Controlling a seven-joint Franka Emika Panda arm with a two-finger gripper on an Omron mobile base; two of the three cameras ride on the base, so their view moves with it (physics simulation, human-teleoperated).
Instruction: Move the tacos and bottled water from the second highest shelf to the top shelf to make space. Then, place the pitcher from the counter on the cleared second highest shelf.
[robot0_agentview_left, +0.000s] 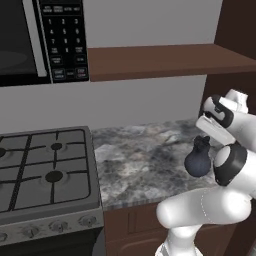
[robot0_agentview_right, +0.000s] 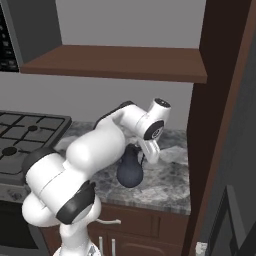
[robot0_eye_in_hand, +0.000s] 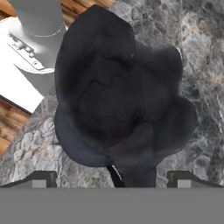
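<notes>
Now the tool (robot0_eye_in_hand: 112, 179) hangs spread wide right above the dark pitcher (robot0_eye_in_hand: 118, 96) on the marbled table (robot0_agentview_left: 140, 155).

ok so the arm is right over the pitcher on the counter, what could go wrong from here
1. The pitcher is round and bulbous, and the gripper has its jaws wide open just above it; closing on the curved body could let it slip or tip.
2. It stands near the counter front edge in the right base view, so a nudge might push it off.
3. The arm is folded tight, so lifting may be awkward.
</notes>
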